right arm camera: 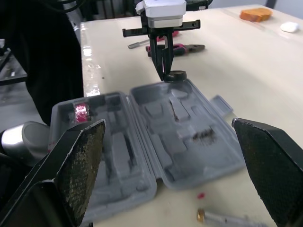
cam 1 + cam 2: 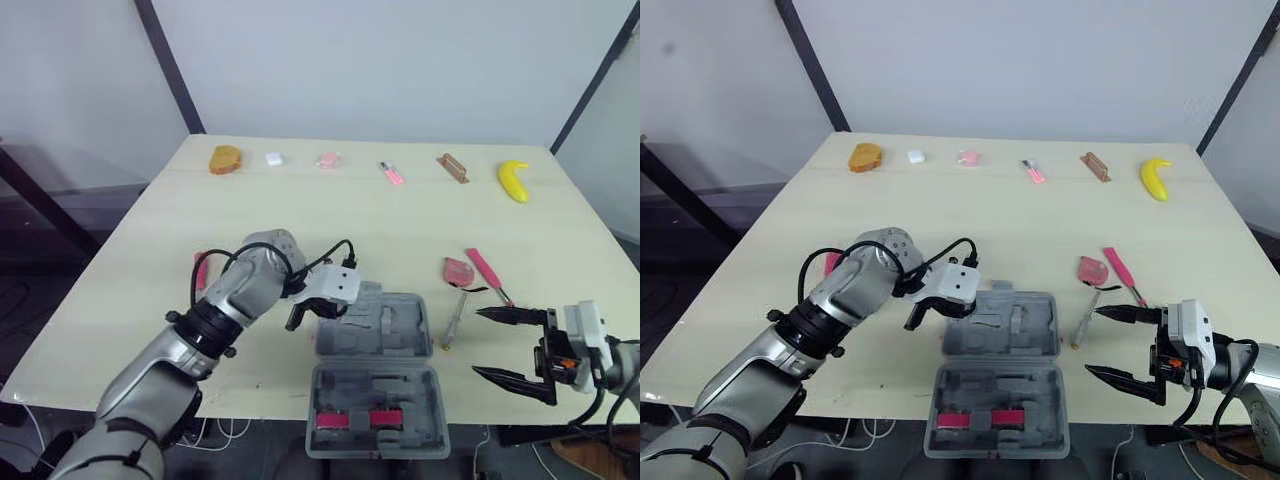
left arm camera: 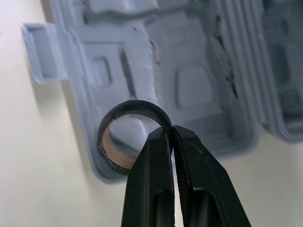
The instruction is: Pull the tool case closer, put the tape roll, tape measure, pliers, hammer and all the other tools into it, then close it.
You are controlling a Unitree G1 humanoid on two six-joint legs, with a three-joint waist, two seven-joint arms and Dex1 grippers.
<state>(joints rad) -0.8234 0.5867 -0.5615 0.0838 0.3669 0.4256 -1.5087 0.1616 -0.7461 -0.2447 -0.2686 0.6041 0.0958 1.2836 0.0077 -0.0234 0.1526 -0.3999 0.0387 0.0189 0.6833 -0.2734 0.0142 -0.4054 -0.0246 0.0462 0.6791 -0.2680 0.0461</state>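
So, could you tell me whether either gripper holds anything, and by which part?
The left gripper pinches the tape roll by its ring wall; the right gripper is open, empty.

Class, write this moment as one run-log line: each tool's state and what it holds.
left tool: shut on tape roll, over corner of open tool case | right tool: open, empty

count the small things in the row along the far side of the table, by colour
orange: 1, orange lump
white: 1, white block
pink: 2, pink lump and pink stick
brown: 1, brown block
yellow: 1, banana
total: 6
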